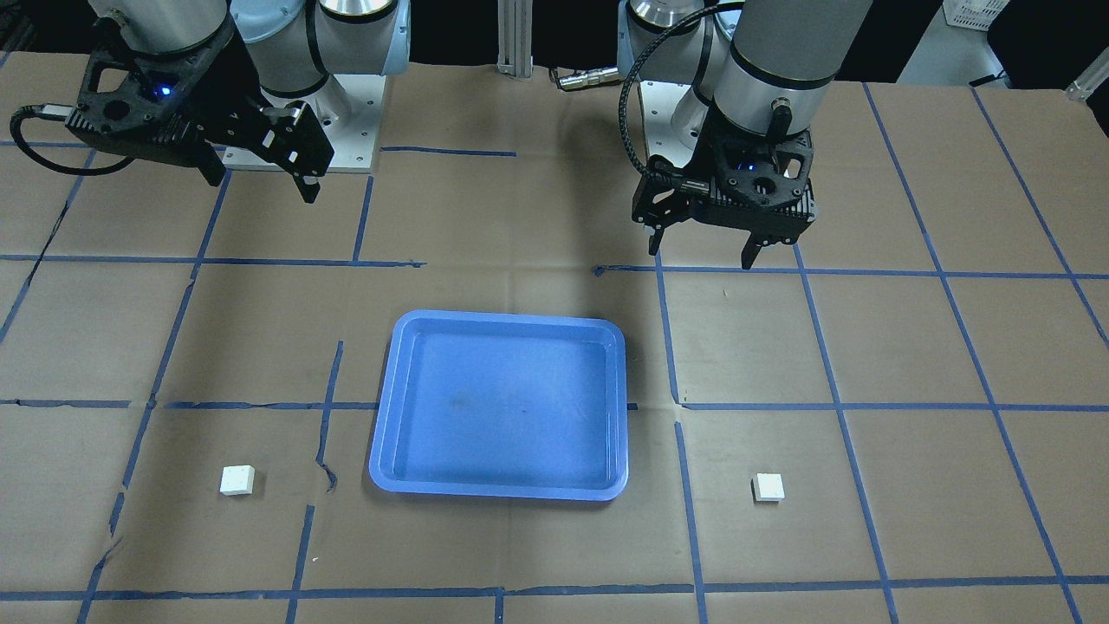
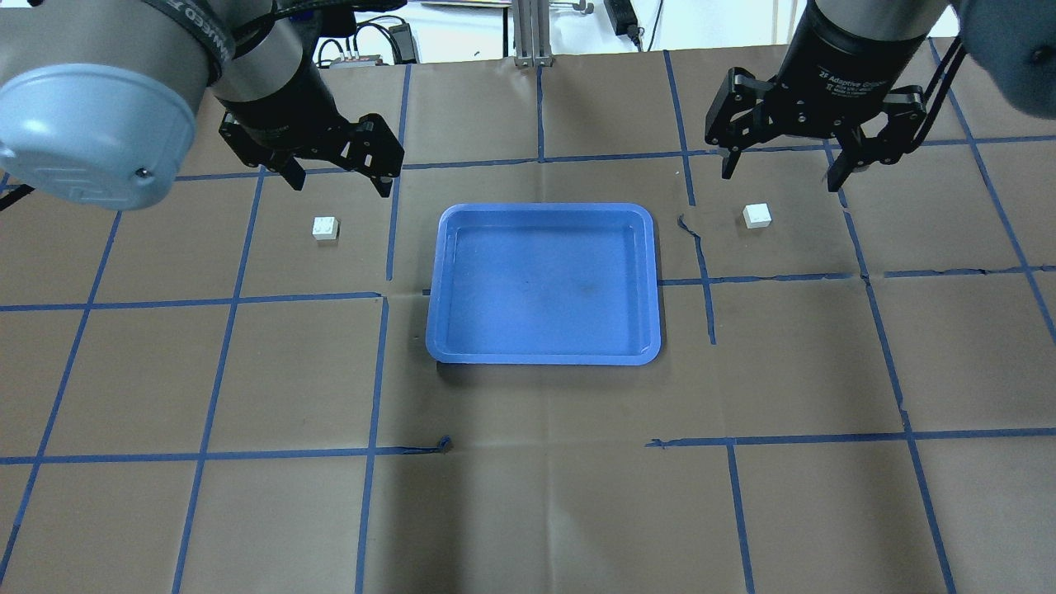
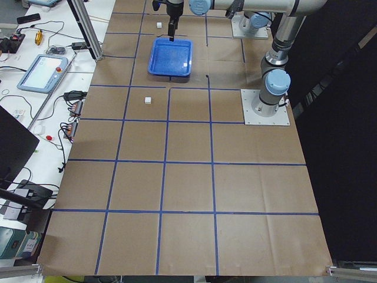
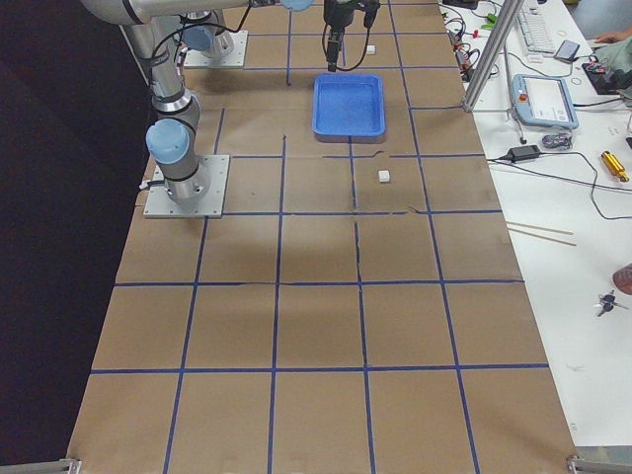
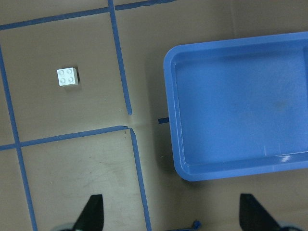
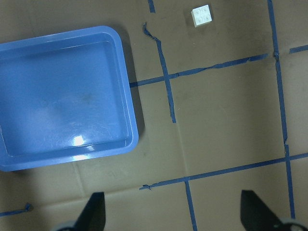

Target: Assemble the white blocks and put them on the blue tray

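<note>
The blue tray [image 2: 544, 285] lies empty at the table's middle. One white block [image 2: 325, 228] sits on the paper left of the tray, and the other white block [image 2: 756, 215] sits right of it. My left gripper [image 2: 338, 183] hangs open and empty, high over the table on the near side of the left block. My right gripper [image 2: 780, 175] hangs open and empty, high on the near side of the right block. In the left wrist view the block [image 5: 67, 76] lies left of the tray [image 5: 240, 106]. In the right wrist view the block [image 6: 201, 15] lies right of the tray [image 6: 62, 96].
Brown paper with a grid of blue tape [image 2: 379, 371] covers the table. The arm bases [image 1: 346, 130] stand at the robot's side. Desks with a pendant [image 3: 42, 71] and cables run along the far edge.
</note>
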`<state>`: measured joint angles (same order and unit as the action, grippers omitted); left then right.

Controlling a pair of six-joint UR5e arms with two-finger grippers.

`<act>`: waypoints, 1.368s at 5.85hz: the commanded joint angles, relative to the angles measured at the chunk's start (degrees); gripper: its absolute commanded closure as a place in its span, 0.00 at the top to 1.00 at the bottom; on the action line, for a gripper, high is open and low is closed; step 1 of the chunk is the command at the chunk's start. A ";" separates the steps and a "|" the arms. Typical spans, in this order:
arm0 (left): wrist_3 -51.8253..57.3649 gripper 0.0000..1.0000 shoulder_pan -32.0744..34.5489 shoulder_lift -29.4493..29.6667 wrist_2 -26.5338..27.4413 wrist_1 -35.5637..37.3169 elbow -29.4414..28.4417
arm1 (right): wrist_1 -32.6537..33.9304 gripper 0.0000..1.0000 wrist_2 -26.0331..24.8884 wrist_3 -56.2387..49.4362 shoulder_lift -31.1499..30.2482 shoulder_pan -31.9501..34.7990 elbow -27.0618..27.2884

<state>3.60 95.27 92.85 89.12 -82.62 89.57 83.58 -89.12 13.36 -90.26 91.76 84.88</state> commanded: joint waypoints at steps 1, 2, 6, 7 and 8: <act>0.00 0.99 -0.09 -0.03 0.00 0.09 -0.01 | 0.00 1.00 0.00 0.00 0.00 -0.09 0.03; 0.35 0.99 -0.26 -0.03 0.09 0.00 -0.01 | 0.09 1.00 -0.17 0.00 0.00 -0.18 -0.06; 25.19 0.99 -6.04 2.42 -0.17 1.31 -0.45 | -2.61 1.00 -0.26 0.09 -0.09 -0.26 -0.32; 38.97 0.99 -10.24 5.21 -0.61 4.01 -0.01 | -2.72 1.00 -0.18 0.09 -0.70 -0.26 -0.50; 52.34 0.99 -12.63 9.94 -0.79 7.44 -0.01 | -2.03 1.00 -0.44 0.96 -0.01 -0.18 -0.50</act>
<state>43.38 85.26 98.94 88.54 -78.05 89.42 81.25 -89.40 13.72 -90.59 91.53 84.43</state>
